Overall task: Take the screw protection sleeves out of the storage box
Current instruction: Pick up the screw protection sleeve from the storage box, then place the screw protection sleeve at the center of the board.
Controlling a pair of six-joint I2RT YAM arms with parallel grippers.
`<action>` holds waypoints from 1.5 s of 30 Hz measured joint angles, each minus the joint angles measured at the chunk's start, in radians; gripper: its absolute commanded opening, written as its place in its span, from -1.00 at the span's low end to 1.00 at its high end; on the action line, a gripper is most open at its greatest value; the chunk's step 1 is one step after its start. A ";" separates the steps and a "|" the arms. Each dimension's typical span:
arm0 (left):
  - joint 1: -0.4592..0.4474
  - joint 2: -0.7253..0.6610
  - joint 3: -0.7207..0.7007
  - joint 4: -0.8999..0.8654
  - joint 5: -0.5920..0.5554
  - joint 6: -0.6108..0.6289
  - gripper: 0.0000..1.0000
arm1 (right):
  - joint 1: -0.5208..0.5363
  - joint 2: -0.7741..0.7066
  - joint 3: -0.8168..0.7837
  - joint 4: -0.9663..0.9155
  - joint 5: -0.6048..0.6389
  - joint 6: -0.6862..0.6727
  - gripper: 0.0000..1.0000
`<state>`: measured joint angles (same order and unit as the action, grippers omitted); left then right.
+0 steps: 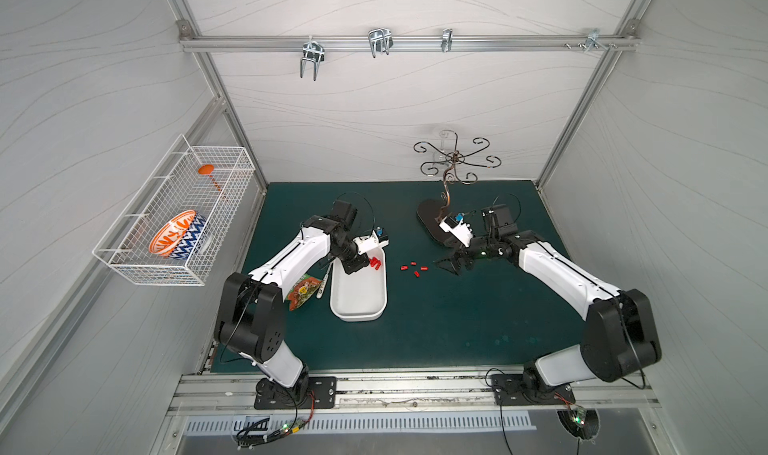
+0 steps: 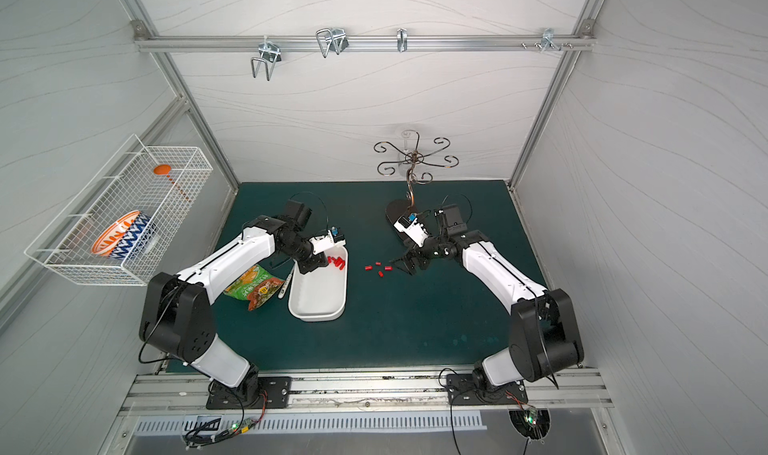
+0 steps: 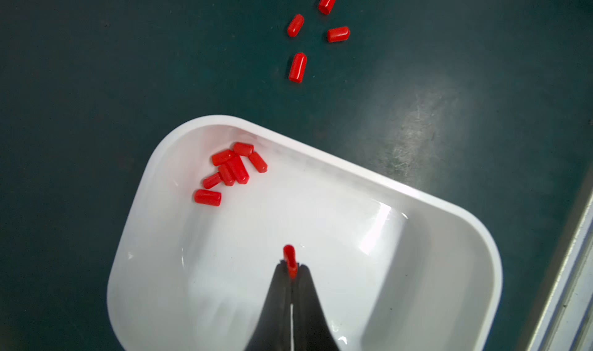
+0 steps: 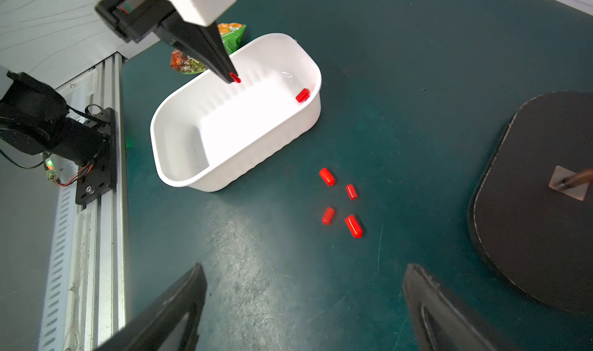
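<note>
On the left wall hangs a white wire basket (image 1: 166, 224) with an orange-and-blue bowl (image 1: 178, 241) inside. On the green tabletop (image 1: 415, 328), a colourful snack bag (image 1: 305, 293) lies partly under the left arm, and a white pen (image 1: 325, 280) lies between the bag and the white box (image 1: 357, 316), just beside its wall.

The left fingers (image 3: 276, 301) are over the inside of the box, at its far end. They are pressed almost together and pinch one red sleeve (image 3: 289, 259) at the very tips – the sleeve sticks out past them. A small heap of sleeves (image 3: 232, 168) lies on the box floor in a far corner, some touching each other and one slightly apart.

To the right of the box, four more sleeves (image 4: 327, 177) lie loose on the tabletop, near each other but not touching.

Further right, the right fingers (image 4: 179, 304) are spread wide and hold nothing – they are just beside the four loose sleeves. Behind them stands the dark oval base (image 4: 529, 205) of a metal stand with curled hooks (image 1: 457, 157).
</note>
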<state>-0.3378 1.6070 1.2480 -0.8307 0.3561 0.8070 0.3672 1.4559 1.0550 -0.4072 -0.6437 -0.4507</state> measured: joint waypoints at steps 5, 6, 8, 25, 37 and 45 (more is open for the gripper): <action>-0.049 0.000 0.068 -0.037 0.024 -0.028 -1.00 | -0.033 -0.031 0.013 -0.056 0.005 -0.010 0.98; -0.063 0.002 0.089 -0.039 0.028 -0.035 -1.00 | -0.041 -0.045 0.009 -0.058 0.004 -0.009 0.98; -0.087 0.007 0.129 -0.043 0.036 -0.045 -1.00 | -0.060 -0.076 -0.010 -0.055 0.001 -0.001 0.98; -0.302 0.360 0.353 -0.042 0.025 -0.079 -1.00 | -0.306 -0.130 -0.045 -0.053 0.081 0.086 0.98; -0.335 0.516 0.379 -0.033 -0.100 -0.076 -0.68 | -0.317 -0.128 -0.040 -0.055 0.108 0.111 0.98; -0.335 0.515 0.379 -0.026 -0.134 -0.074 -0.42 | -0.317 -0.128 -0.040 -0.055 0.106 0.113 0.98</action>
<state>-0.6727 2.1223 1.6268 -0.8566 0.2226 0.7326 0.0498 1.3277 1.0153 -0.4618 -0.5381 -0.3374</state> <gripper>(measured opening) 0.264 0.989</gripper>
